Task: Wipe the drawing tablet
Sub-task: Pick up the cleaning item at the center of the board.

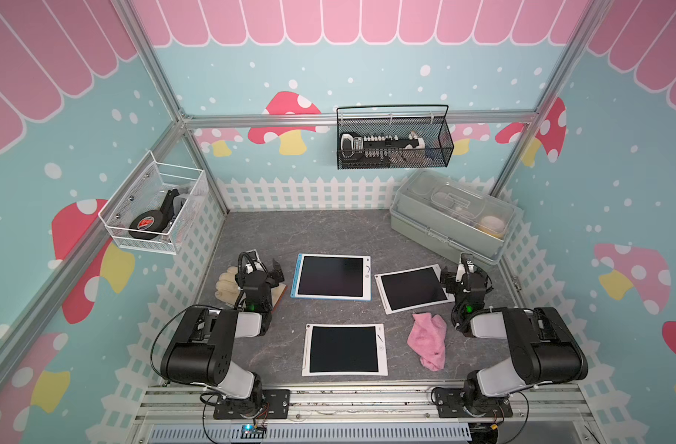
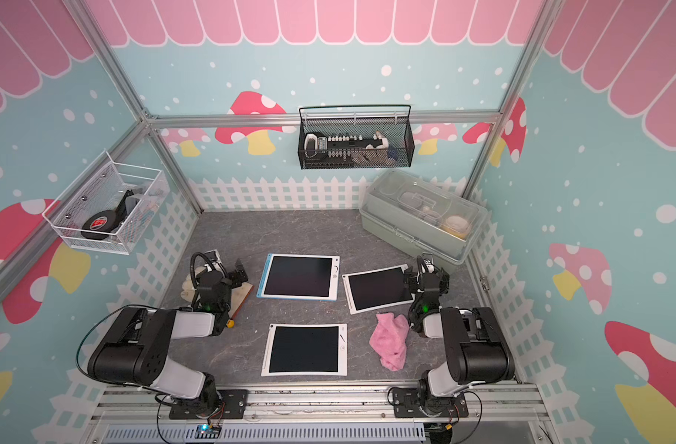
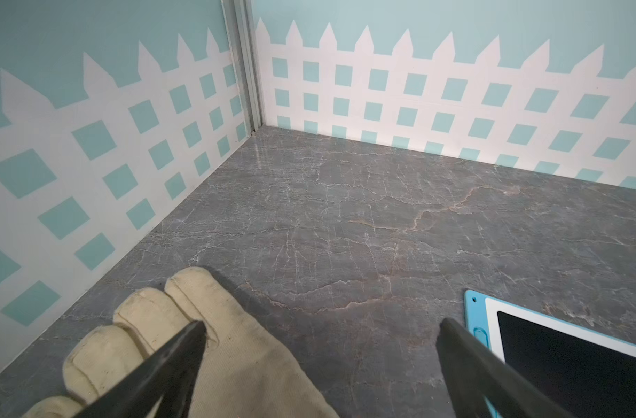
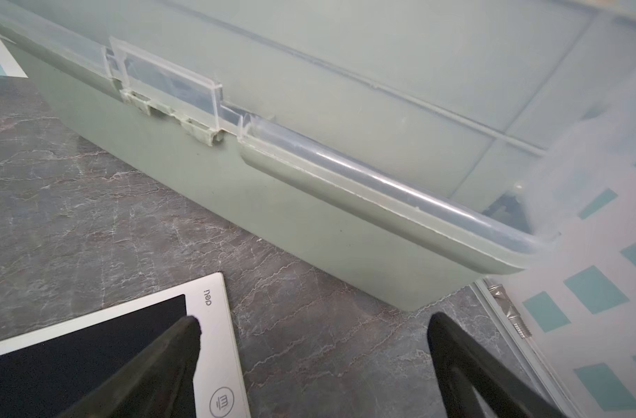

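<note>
Both top views show three tablets on the surface [image 1: 274,238]: blue tablet [image 1: 330,276], tilted tablet [image 1: 413,288] and near tablet [image 1: 344,350], with the cloth [image 1: 428,340] beside it. Only the wrist views show the jaws clearly: left pincer [image 3: 321,324] apart over a glove [image 3: 255,362], right pincer [image 4: 314,318] apart, empty, facing a box [image 4: 273,202].

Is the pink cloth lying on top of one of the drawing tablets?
No, the pink cloth lies crumpled on the grey tabletop beside the near white-framed tablet, covering no screen.
</note>
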